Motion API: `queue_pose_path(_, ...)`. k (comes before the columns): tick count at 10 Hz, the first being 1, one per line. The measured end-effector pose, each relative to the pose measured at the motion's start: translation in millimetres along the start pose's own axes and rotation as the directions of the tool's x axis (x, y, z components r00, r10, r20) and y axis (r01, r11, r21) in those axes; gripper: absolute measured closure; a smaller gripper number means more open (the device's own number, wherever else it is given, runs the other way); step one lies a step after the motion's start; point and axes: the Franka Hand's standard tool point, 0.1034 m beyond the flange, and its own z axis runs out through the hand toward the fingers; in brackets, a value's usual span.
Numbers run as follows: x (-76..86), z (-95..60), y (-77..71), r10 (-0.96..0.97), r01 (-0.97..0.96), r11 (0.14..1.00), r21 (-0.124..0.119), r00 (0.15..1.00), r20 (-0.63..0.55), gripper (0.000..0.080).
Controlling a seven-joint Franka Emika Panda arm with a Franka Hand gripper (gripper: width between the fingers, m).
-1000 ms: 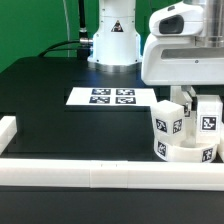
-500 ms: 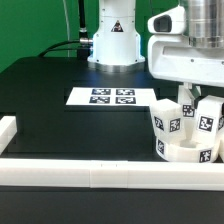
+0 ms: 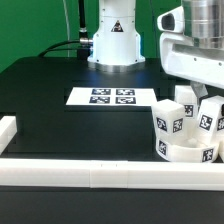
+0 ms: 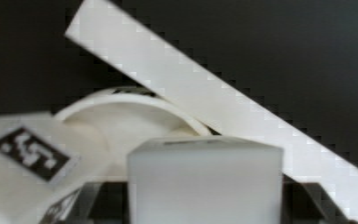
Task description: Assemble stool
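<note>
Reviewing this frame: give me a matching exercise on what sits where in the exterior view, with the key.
Things:
1. marker board
2. seat
3. border rail
4. robot base

Places:
A. along the near edge of the table
B. at the back, on the table
C. flat on the middle of the black table
D. at the exterior view's right, legs standing in it

Pairs: 1-C, 2-D, 3-A, 4-B

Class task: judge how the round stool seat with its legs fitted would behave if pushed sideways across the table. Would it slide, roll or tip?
The stool seat lies flat on the table, so it would probably slide, not roll. It looks like rigid plastic, likely stiff. The upright legs may raise its balance, so a high push might tip it.
</note>
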Motion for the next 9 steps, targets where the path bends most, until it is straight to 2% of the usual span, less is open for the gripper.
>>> queue_pose_path(3,-2.5,0.3,-1.0,0.184,-0.184,0.983,0.004,0.983,0.010,0.0459)
queue_pose_path(5,-7.6,1.2,-3.3,0.410,-0.410,0.911,0.035,0.912,0.007,0.0459)
queue_pose_path(9,-7.4,1.2,-3.3,0.560,-0.561,0.827,0.035,0.828,0.030,0.0459)
